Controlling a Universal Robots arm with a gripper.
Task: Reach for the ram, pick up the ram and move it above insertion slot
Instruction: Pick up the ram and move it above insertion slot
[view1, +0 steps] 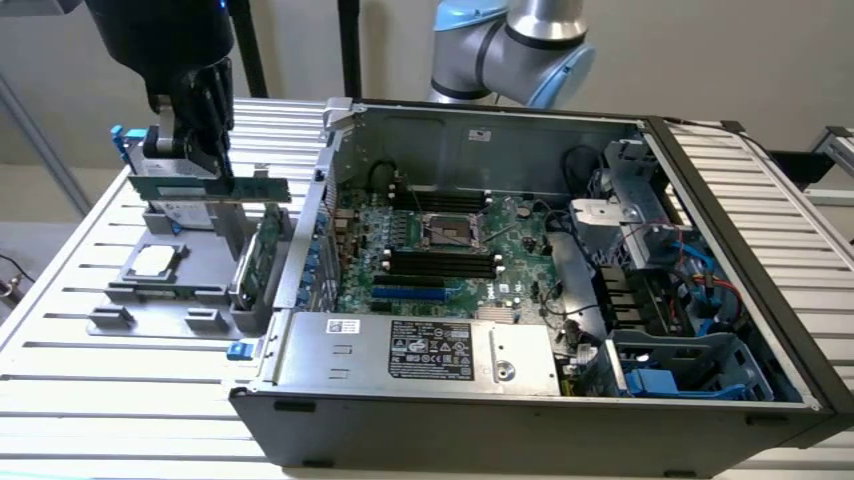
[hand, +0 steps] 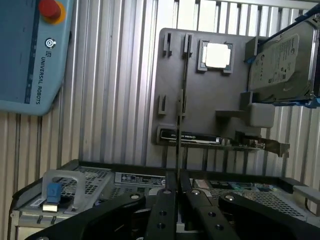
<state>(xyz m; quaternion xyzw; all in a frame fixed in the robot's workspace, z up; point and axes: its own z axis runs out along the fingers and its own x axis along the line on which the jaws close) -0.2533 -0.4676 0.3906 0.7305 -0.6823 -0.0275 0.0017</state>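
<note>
Black fingers (hand: 162, 212) of your gripper (hand: 178, 192) are pinched nearly together on the ram (hand: 178, 150), which you see edge-on in the wrist view as a thin dark line running up from between them. In the exterior view the gripper (view1: 200, 150) hangs at the upper left of the frame with the ram (view1: 220, 187) held as a long green strip across its tips, lifted clear of the grey tray (view1: 160, 300) below it.

On that tray you have a square processor (view1: 151, 260) lying flat, and a green card (view1: 263, 255) standing on edge at the tray's right side, just beside the open computer case (view1: 534, 400). The silver hard drive (hand: 280, 62) sits tilted at the upper right of the wrist view.

Inside the case, the motherboard (view1: 441, 235) lies at the centre of the exterior view, its dark slots (view1: 441, 262) well apart from the ram. Your teach pendant (hand: 30, 55) rests on the slatted table (view1: 80, 400).
</note>
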